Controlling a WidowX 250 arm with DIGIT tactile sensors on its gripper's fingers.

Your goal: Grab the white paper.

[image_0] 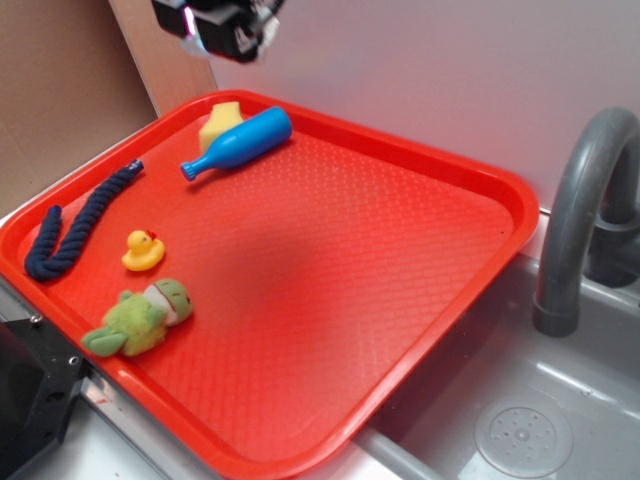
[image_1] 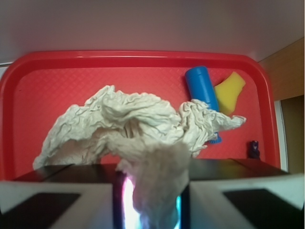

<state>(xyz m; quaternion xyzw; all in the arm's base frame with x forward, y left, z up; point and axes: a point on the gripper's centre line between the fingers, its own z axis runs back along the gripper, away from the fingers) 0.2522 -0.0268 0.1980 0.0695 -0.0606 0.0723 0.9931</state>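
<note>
In the wrist view the white paper (image_1: 138, 129), a crumpled wad with grey creases, hangs from between my jaws, high above the red tray (image_1: 95, 59). My gripper (image_1: 152, 200) is shut on its lower end. In the exterior view my gripper (image_0: 225, 25) is at the top edge, above the tray's far left corner; the paper there is hidden except a white scrap (image_0: 262, 12).
On the red tray (image_0: 420, 330) lie a blue bottle (image_0: 240, 142), a yellow sponge (image_0: 220, 120), a dark blue rope (image_0: 75, 225), a yellow duck (image_0: 142, 250) and a green plush toy (image_0: 140, 318). A grey sink (image_0: 520, 420) and faucet (image_0: 580, 210) are to the right.
</note>
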